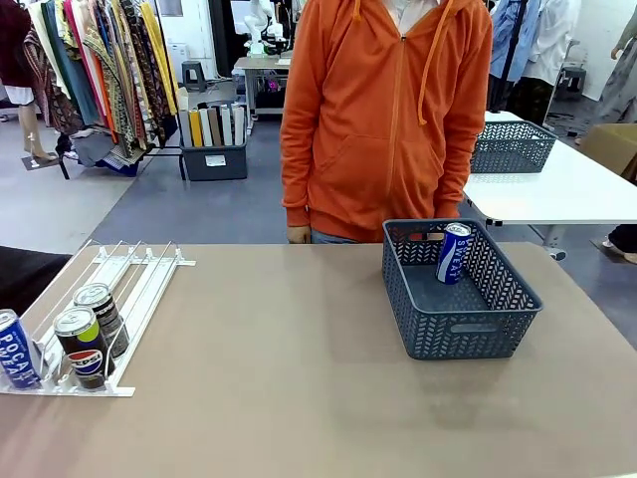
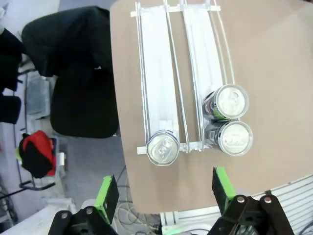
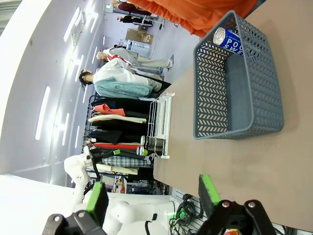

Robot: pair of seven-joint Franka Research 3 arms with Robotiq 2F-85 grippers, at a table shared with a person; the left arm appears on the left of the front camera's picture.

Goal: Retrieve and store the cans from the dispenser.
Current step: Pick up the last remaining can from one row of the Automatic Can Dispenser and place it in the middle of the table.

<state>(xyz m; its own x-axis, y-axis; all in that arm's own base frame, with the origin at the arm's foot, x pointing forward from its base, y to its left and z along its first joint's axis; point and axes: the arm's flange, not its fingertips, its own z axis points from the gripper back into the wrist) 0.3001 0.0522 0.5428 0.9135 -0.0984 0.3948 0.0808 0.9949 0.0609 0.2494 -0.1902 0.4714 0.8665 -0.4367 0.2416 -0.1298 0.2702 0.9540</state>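
your left gripper [image 2: 164,188] hangs over the near edge of the table [image 2: 274,49], jaws wide apart with nothing between them, just short of the stop end of the dispenser [image 2: 161,73]. three cans wait at that end: a blue pocari can [image 1: 15,351] alone in one lane, and two black pepsi cans [image 2: 230,101] touching one behind the other in the next lane. your right gripper [image 3: 152,196] is spread apart too, and empty. a fourth can [image 1: 453,252] leans tilted inside the grey basket [image 1: 468,339], near the person in orange [image 1: 388,110].
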